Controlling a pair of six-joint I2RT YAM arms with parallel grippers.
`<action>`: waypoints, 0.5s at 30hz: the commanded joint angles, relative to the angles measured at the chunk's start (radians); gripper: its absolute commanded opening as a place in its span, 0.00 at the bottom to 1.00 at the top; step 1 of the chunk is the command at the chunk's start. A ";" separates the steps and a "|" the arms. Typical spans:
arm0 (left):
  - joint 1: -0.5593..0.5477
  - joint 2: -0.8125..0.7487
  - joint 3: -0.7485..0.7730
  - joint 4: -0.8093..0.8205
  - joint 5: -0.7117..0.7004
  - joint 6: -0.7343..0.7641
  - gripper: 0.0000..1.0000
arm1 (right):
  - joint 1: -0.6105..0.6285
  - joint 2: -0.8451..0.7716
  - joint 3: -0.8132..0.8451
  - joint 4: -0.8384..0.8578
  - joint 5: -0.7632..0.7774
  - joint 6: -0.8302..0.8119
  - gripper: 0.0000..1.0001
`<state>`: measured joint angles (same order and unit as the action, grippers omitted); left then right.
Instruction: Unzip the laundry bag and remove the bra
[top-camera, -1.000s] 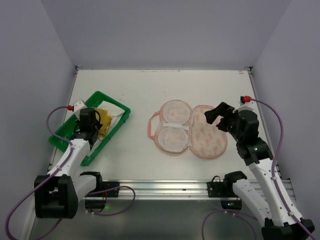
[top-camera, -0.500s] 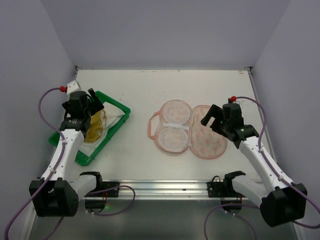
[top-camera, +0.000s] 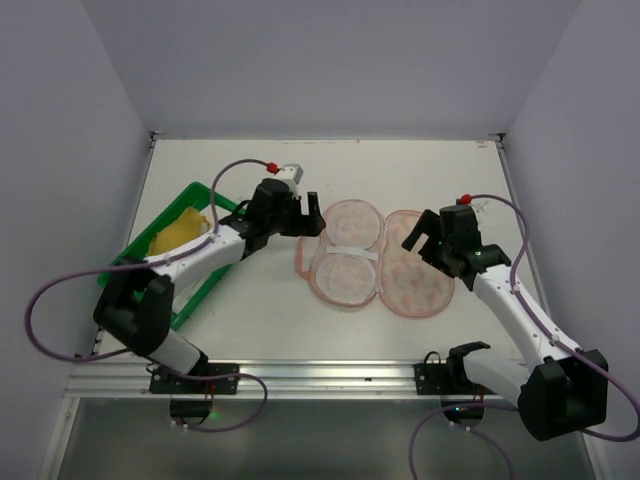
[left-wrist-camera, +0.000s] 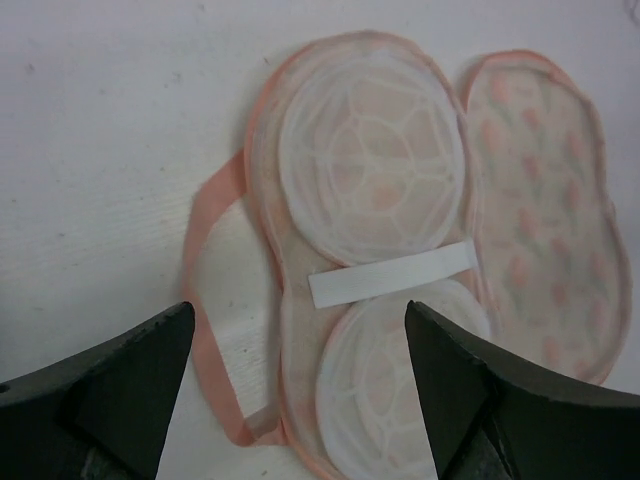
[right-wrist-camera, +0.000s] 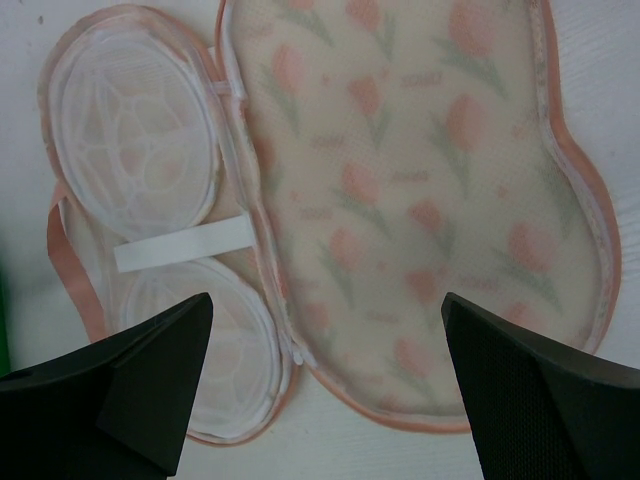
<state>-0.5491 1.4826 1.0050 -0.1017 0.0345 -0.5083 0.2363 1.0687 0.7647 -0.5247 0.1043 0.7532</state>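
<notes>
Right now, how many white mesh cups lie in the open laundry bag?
2: one mesh cup in the laundry bag's far lobe, another mesh cup in its near lobe.

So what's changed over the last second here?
The left gripper left the green tray and swung right. It is now open beside the pink strap of the laundry bag. The right gripper edged in toward the bag's printed half early on, then held, open. The bra stays in the tray, and the bag stays unzipped and spread flat.
</notes>
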 joint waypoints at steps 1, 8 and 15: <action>-0.035 0.140 0.047 0.129 -0.002 -0.021 0.88 | -0.003 -0.015 0.025 0.005 0.029 0.020 0.99; -0.067 0.353 0.119 0.132 -0.005 0.034 0.68 | -0.003 -0.042 0.013 0.005 0.021 0.017 0.99; -0.087 0.363 0.051 0.119 -0.067 0.040 0.34 | -0.005 -0.036 -0.011 0.006 0.041 0.040 0.99</action>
<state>-0.6270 1.8606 1.0740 -0.0307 0.0170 -0.4835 0.2352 1.0405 0.7624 -0.5243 0.1143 0.7681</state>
